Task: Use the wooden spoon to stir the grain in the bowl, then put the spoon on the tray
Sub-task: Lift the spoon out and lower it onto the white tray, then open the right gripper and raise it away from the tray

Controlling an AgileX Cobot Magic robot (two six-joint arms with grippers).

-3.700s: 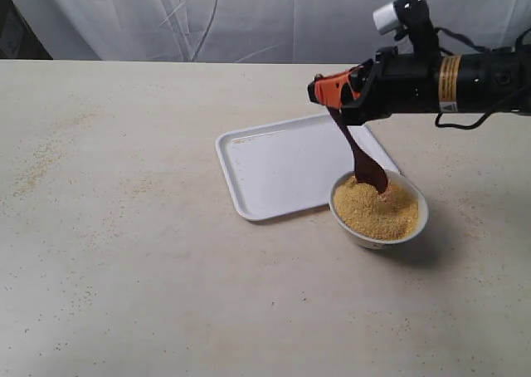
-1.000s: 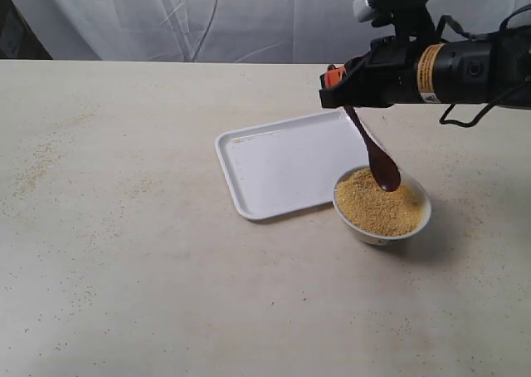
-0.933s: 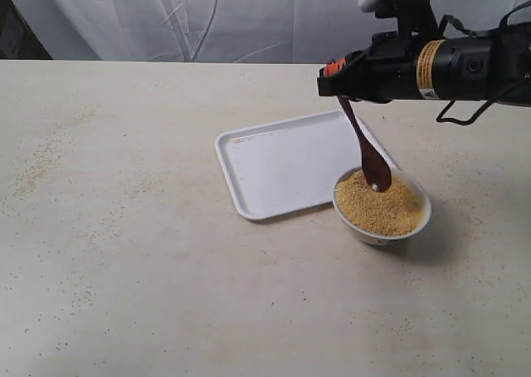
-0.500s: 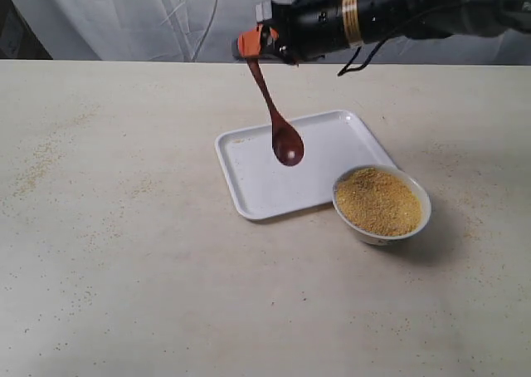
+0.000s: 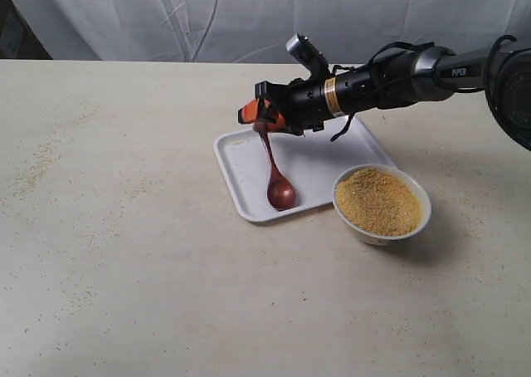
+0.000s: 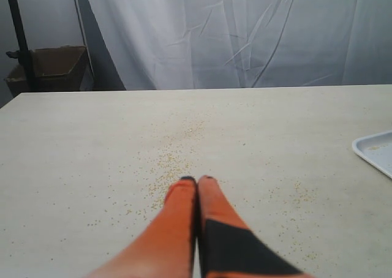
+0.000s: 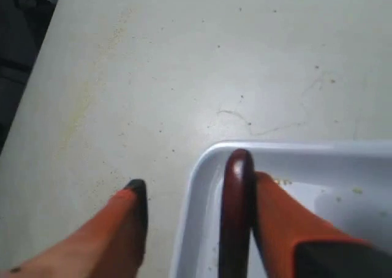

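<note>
The dark wooden spoon [image 5: 276, 178] leans with its oval bowl down on the white tray [image 5: 323, 165] near its front edge, handle slanting up into my right gripper [image 5: 259, 118]. In the right wrist view that gripper [image 7: 197, 183] is open: the spoon handle [image 7: 237, 192] rests against one orange finger, the other finger stands well apart over the table beside the tray rim [image 7: 318, 150]. The white bowl [image 5: 373, 237] heaped with yellow grain [image 5: 377, 198] sits just right of the tray's front corner. My left gripper [image 6: 197, 180] is shut on nothing, above bare table.
Loose grain is scattered on the beige table [image 5: 124, 252], mostly at the far left [image 5: 37, 165] and ahead of the left gripper [image 6: 174, 158]. A tray corner [image 6: 376, 149] shows in the left wrist view. White cloth hangs behind.
The right arm lifted the spoon out of the bowl, swung it left over the tray and lowered it until the spoon's bowl touched the tray. The jaws have opened.
</note>
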